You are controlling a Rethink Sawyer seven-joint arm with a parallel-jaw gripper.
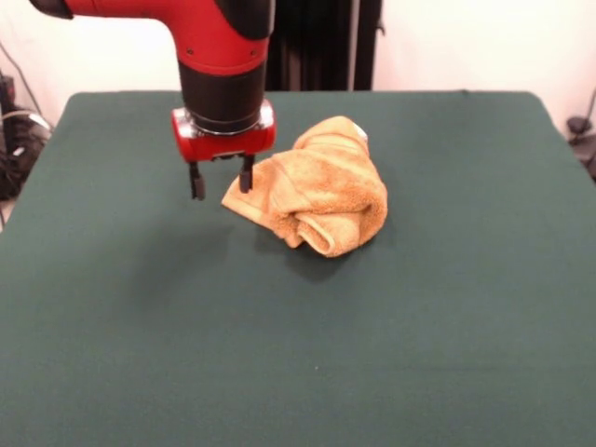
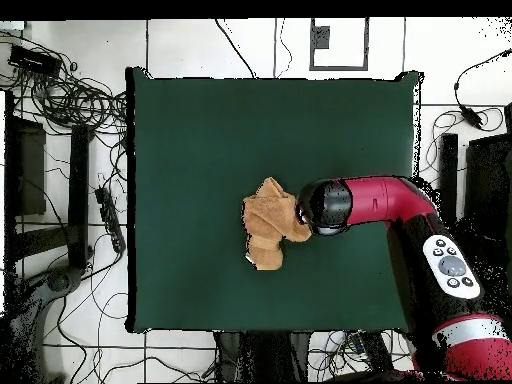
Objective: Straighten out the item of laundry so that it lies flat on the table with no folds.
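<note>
The golden-orange towel (image 1: 318, 187) lies crumpled and rolled in a bundle near the middle of the dark green table (image 1: 419, 307); its folds overlap and one corner points left. It also shows in the overhead view (image 2: 266, 224). My gripper (image 1: 222, 179) hangs just above the table at the towel's left corner, open and empty, with one finger (image 1: 246, 174) close to that corner. In the overhead view the arm's head (image 2: 326, 207) covers the gripper beside the towel.
The red and black arm (image 2: 400, 205) reaches in over the table's right side in the overhead view. Cables and dark equipment (image 2: 60, 170) lie on the floor beyond the table's left edge.
</note>
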